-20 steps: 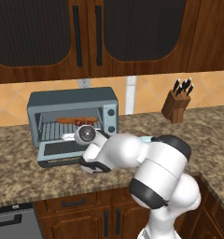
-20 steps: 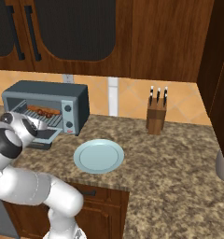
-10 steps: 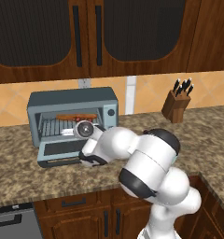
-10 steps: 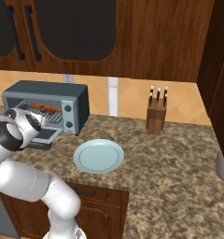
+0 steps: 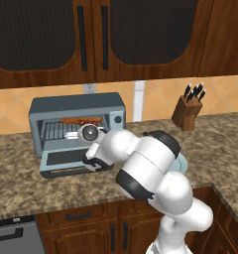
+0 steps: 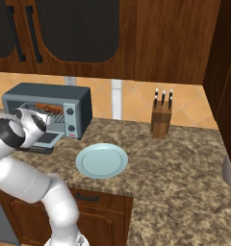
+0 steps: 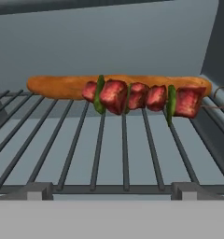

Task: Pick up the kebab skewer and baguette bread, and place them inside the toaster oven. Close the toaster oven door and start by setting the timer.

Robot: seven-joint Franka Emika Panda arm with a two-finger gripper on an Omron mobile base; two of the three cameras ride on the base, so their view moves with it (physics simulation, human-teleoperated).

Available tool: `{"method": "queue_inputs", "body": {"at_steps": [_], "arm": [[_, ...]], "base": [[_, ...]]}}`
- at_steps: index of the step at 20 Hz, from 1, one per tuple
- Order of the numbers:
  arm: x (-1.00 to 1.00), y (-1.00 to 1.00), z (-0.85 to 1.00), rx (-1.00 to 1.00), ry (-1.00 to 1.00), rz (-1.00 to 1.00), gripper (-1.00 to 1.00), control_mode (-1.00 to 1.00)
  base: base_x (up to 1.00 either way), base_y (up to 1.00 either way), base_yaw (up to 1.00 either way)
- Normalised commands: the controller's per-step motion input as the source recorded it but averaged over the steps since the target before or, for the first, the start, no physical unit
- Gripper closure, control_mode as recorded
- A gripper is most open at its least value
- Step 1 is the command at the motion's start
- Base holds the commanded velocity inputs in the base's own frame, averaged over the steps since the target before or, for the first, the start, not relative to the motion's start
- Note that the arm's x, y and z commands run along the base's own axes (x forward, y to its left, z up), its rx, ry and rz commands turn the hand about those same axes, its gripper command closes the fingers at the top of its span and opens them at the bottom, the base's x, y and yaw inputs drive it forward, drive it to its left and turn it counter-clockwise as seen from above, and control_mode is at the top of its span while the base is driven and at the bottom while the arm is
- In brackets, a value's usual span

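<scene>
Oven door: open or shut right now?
Open. The door lies dropped flat on the counter in front of the oven, and the rack with baguette and skewer is exposed.

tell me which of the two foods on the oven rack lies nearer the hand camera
The kebab skewer, the shorter stick of red meat chunks with green pieces. It lies in front of the baguette bread, the long smooth orange-brown loaf toward the back of the wire rack.

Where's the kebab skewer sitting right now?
In the hand view, the kebab skewer lies on the wire rack inside the toaster oven, just in front of the baguette bread.
</scene>
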Motion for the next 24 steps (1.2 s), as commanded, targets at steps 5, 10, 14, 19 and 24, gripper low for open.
{"method": "queue_inputs", "body": {"at_steps": [5,10,14,19,24], "arm": [[0.32,0.00,0.00,0.00,0.00,0.00,-1.00,-1.00],[0.31,0.01,0.00,0.00,0.00,0.00,-1.00,-1.00],[0.11,0.02,0.00,0.00,0.00,0.00,-1.00,-1.00],[-0.80,0.00,0.00,0.00,0.00,0.00,-1.00,-1.00],[-1.00,0.00,0.00,0.00,0.00,0.00,-1.00,-1.00]], "base": [[0.00,0.00,0.00],[0.00,0.00,0.00],[0.00,0.00,0.00],[0.00,0.00,0.00],[0.00,0.00,0.00]]}}
